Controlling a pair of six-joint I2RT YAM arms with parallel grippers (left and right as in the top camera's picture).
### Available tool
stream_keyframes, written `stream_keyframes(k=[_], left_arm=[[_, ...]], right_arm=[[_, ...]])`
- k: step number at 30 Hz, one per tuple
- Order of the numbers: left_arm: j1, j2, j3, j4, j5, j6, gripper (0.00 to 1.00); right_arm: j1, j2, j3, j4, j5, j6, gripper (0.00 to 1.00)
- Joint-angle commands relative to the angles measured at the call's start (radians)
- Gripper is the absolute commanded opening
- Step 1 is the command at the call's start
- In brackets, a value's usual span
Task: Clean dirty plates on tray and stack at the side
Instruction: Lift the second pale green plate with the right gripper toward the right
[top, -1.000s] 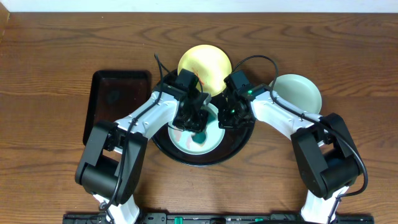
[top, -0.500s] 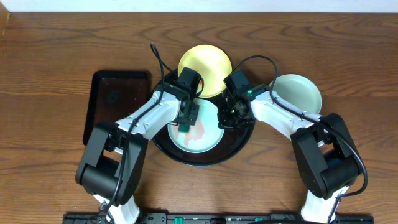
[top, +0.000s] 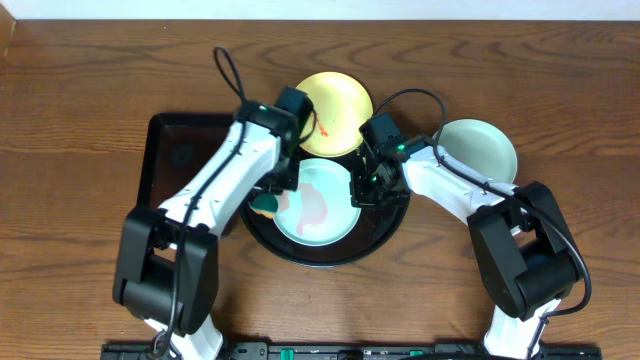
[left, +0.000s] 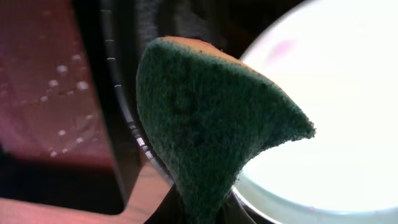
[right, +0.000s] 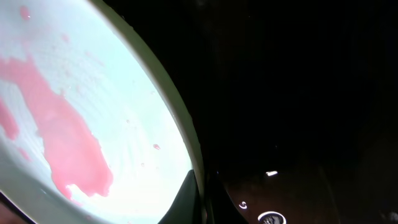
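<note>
A pale aqua plate (top: 318, 205) with a red smear lies in the round black tray (top: 385, 228). My right gripper (top: 360, 188) is shut on the plate's right rim, as the right wrist view shows, fingers (right: 202, 200) on either side of the rim of the plate (right: 93, 112). My left gripper (top: 268, 200) is shut on a green sponge (left: 211, 124) and holds it over the tray's left rim (left: 124, 112), beside the plate (left: 336, 93). A pale yellow plate (top: 335, 98) with a red streak rests at the tray's far edge. Another aqua plate (top: 480, 148) sits on the table to the right.
A smaller rectangular black tray (top: 170, 160) lies left of the round tray, partly under my left arm; it also shows in the left wrist view (left: 50, 81). Bare wooden table (top: 80, 100) surrounds everything.
My left gripper has carried the sponge from the middle of the aqua plate leftward to the tray's left rim, baring the red smear. The right gripper has stayed on the plate rim.
</note>
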Motion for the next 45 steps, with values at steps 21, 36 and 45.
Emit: stream_keyframes(k=[21, 36, 45], left_arm=[[0.081, -0.018, 0.024, 0.051, 0.015, -0.034, 0.07], [0.081, -0.018, 0.024, 0.051, 0.015, -0.035, 0.07], [0.081, -0.018, 0.024, 0.051, 0.015, -0.035, 0.07]], right_arm=[[0.127, -0.42, 0.069, -0.251, 0.842, -0.055, 0.01], [0.397, -0.455, 0.069, -0.251, 1.557, -0.055, 0.01], [0.459, -0.455, 0.069, -0.247, 1.71, -0.055, 0.01]])
